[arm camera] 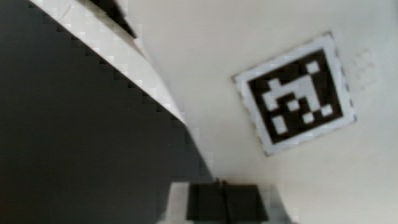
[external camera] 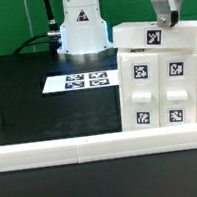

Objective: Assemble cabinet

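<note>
My fingers [external camera: 164,19] are closed, jaws pressed together with no gap between them; they hang at the far right of the scene in the exterior view, just over the top panel [external camera: 155,38] of the cabinet [external camera: 161,83]; whether the tips touch that panel or stop just short of it I cannot tell, and I see nothing held between them.

The cabinet stands on the black counter [external camera: 26,96] at the exterior view's right, just behind the long low white rail [external camera: 102,140] that runs across the near edge; it is the biggest white piece in sight; its front carries two tall white panels side by side, each with two black-and-white square markers; the top panel sits a little tilted and bears one more marker [external camera: 153,37].

To the exterior view's left of the cabinet, farther back on the counter, lies the marker board [external camera: 81,81], flat and well apart from my fingers; behind it rises the white base of my arm [external camera: 82,28], with black cables beside it.

From the wrist view I look down on a white surface of the cabinet [arm camera: 196,90] with one marker [arm camera: 299,95] skewed on it; the dark counter [arm camera: 71,150] lies beside the white edge; my fingertips [arm camera: 228,202] show as a dark blurred block, shut together.
</note>
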You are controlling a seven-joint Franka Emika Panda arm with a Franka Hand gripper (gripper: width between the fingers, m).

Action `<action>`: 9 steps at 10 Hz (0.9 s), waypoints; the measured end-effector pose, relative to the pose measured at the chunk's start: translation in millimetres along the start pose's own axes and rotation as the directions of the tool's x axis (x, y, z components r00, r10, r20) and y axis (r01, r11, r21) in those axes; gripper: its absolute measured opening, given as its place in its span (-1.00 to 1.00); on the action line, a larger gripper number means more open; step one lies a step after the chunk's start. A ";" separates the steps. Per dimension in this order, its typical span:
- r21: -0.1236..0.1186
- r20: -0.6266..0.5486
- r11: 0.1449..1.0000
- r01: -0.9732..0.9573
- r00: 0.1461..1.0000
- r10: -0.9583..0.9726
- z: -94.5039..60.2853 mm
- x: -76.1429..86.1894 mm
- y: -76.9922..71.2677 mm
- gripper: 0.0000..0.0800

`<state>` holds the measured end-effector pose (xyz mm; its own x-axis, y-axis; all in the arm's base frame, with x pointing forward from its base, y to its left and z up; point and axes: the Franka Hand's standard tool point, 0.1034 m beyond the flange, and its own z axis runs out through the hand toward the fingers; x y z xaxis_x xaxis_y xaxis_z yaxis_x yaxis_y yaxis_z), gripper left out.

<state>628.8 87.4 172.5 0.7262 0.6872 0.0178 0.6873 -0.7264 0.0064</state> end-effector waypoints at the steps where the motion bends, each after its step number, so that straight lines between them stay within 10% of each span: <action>1: 0.012 0.012 1.000 0.019 1.000 -0.019 -2.3 -1.4 -0.8 -0.73; 3: 0.031 0.031 0.998 0.053 0.998 -0.054 -6.6 -4.7 -4.6 -0.39; 5: 0.029 0.030 0.998 0.047 0.998 -0.048 -4.6 -4.9 -3.8 0.41; 9: 0.037 0.025 0.974 0.222 0.975 -0.223 -1.7 -8.3 -2.8 0.95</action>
<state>620.8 83.7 174.1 0.5553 0.8316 -0.0094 0.8312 -0.5553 -0.0269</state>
